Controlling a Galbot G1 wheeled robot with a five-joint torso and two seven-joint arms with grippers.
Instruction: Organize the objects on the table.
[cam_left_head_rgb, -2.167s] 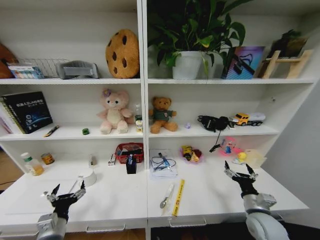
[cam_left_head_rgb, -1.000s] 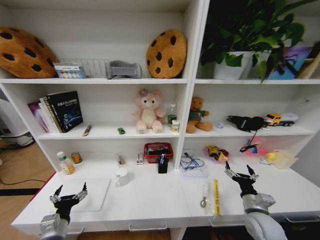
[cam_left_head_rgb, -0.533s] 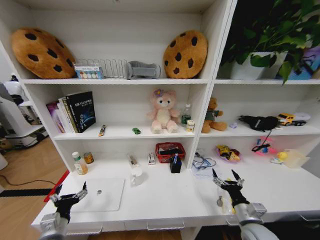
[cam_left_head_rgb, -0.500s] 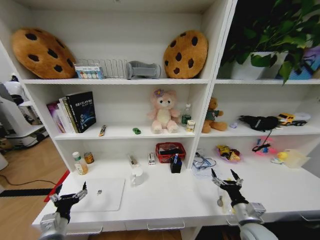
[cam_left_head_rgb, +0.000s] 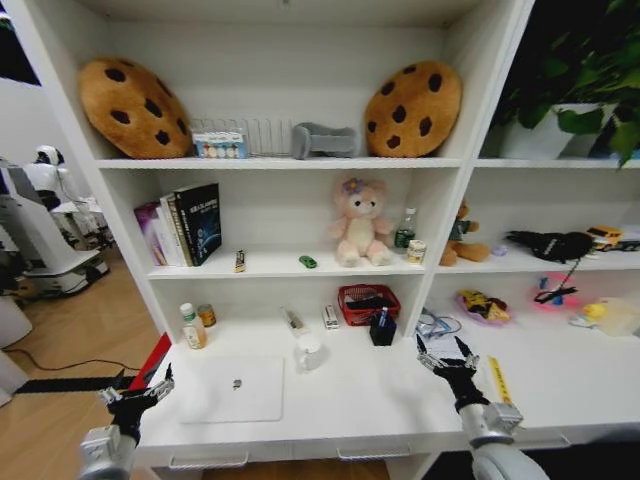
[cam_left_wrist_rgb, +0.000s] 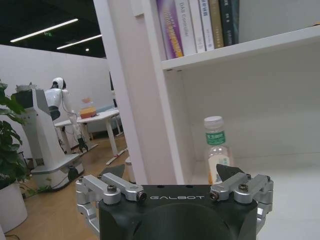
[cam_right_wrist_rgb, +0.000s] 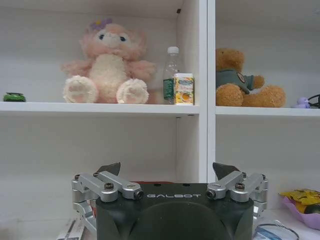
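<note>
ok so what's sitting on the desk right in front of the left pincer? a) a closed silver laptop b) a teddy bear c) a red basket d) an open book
a, the closed silver laptop lies flat on the white desk just ahead of the open left pincer; the red basket stands farther back by the shelf divider.

1. Left gripper (cam_left_head_rgb: 136, 392): low at the robot's left, wrist raised, fingers pointing up and forward, spread wide with nothing between them.
2. Left wrist view confirms: left gripper (cam_left_wrist_rgb: 172, 172) fingertips stand well apart.
3. Right gripper (cam_left_head_rgb: 446, 354): low at the robot's right, forearm angled upward, fingers splayed, empty.
4. Right wrist view: right gripper (cam_right_wrist_rgb: 168, 169) fingertips well apart.
</note>
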